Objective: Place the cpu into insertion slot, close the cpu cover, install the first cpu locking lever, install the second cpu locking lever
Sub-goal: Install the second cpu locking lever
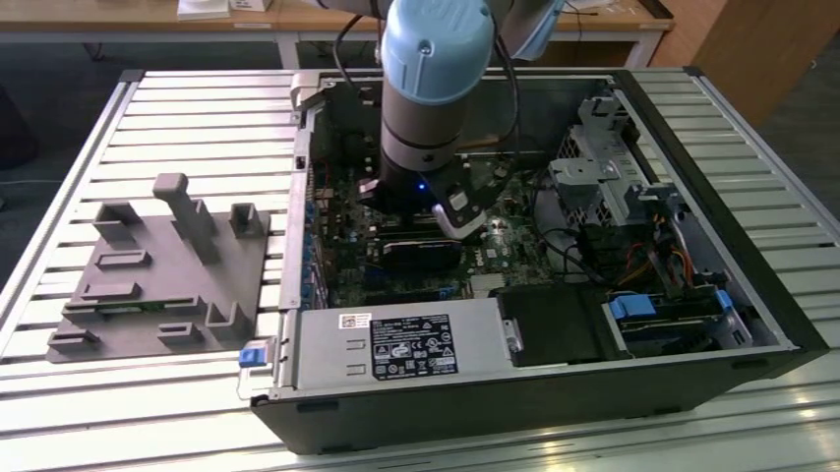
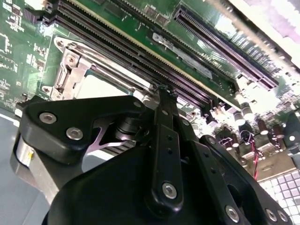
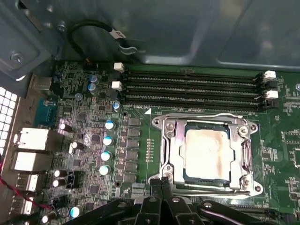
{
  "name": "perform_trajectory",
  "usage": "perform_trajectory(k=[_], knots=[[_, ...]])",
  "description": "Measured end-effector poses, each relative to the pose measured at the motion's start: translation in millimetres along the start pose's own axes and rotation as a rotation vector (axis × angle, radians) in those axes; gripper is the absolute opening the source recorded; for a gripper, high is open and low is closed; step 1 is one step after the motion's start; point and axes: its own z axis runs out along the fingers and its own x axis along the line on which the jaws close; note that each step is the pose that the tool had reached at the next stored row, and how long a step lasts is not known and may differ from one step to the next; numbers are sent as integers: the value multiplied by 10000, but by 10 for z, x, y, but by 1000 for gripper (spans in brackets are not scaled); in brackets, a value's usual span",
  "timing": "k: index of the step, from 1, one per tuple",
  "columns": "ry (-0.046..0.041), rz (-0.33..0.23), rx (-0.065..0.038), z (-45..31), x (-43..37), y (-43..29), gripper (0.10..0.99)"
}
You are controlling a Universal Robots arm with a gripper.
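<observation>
The pale silver-grey square cpu [image 3: 207, 153] already lies in the black-rimmed insertion slot [image 3: 243, 154] under the closed, windowed silver-metal cpu cover [image 3: 171, 140]. The black end effector [image 3: 161, 183], fingertips pressed together, sits at the socket's edge, so the locking-lever step seems in hand, calling for a careful push.

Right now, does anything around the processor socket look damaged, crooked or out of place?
Nothing looks crooked: the cpu sits square in the insertion slot with the cpu cover down around it. The one oddity is brownish staining on its pale face. The gripper is at the cover's edge.
</observation>
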Motion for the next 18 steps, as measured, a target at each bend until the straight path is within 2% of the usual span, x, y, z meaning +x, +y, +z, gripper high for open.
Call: perform_trajectory(k=[7, 10, 15, 16, 18], knots=[[-12, -9, -313, 23, 34, -5, 106], [-9, -9, -321, 54, 35, -13, 106], [-13, -8, -352, 55, 35, -14, 106], [-17, -10, -358, 46, 35, -11, 106], [-13, -9, -353, -37, 36, 13, 106]])
